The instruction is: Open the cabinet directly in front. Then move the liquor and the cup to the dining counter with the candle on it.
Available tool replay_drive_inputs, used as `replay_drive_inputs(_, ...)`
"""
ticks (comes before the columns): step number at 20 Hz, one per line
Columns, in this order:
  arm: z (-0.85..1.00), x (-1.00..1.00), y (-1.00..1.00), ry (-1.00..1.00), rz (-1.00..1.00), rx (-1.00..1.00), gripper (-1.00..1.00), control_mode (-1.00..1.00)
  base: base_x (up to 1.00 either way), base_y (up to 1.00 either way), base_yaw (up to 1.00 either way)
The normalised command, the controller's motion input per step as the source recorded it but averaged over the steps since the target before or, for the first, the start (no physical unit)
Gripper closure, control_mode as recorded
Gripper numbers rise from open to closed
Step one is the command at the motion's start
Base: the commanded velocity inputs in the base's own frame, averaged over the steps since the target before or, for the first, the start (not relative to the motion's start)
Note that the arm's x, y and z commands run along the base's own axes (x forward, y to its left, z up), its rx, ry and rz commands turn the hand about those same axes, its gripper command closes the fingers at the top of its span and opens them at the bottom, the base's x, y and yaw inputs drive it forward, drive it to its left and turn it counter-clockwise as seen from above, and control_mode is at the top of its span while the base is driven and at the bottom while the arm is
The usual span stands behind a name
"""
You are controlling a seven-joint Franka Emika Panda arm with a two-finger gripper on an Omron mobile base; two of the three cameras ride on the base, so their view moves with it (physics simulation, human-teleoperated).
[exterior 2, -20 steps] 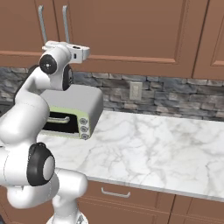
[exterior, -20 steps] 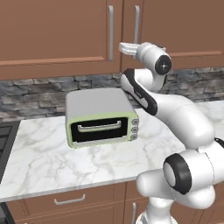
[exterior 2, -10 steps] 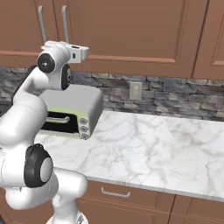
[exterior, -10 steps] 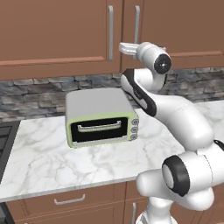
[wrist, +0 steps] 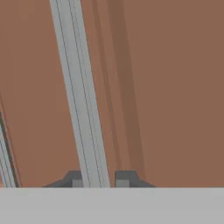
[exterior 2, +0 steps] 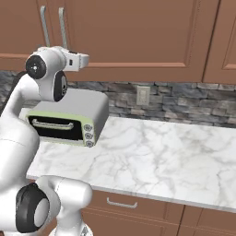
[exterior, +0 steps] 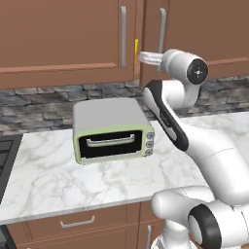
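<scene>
Pincer (wrist: 97, 180) was up at the brown wooden wall cabinet (exterior: 68, 39), its two dark fingertips (wrist: 124, 179) drawn in on either side of the right door's vertical silver bar handle (wrist: 81, 96). In the hand view the left tip sat against the bar; a thin gap showed at the right tip, so I logged it as pinching the handle without being sure of full contact. From the left base view the white arm (exterior: 168, 116) reached up to that handle (exterior: 162, 30), beside the left door's handle (exterior: 123, 35). Right door stood ajar: a narrow yellow sliver (exterior: 136, 48) showed in the seam between the doors. Below, a pale green toaster oven (exterior: 113, 130) sat on the white grey-veined marble countertop (exterior 2: 156, 161), against the grey stone backsplash (exterior 2: 184, 103).
</scene>
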Motion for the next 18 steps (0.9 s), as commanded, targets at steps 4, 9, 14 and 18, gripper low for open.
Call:
replay_drive_inputs(4,0.00,-0.89,-0.49,0.08,0.00,0.00,1.00,-1.00,0.00,0.00,0.00)
replay_drive_inputs(9,0.00,-0.91,-0.63,0.07,0.00,0.00,1.00,-1.00,0.00,0.00,0.00)
replay_drive_inputs(14,0.00,-0.86,-0.61,0.06,0.00,0.00,1.00,-1.00,0.00,0.00,0.00)
replay_drive_inputs(18,0.00,-0.81,-0.59,0.02,0.00,0.00,1.00,-1.00,0.00,0.00,0.00)
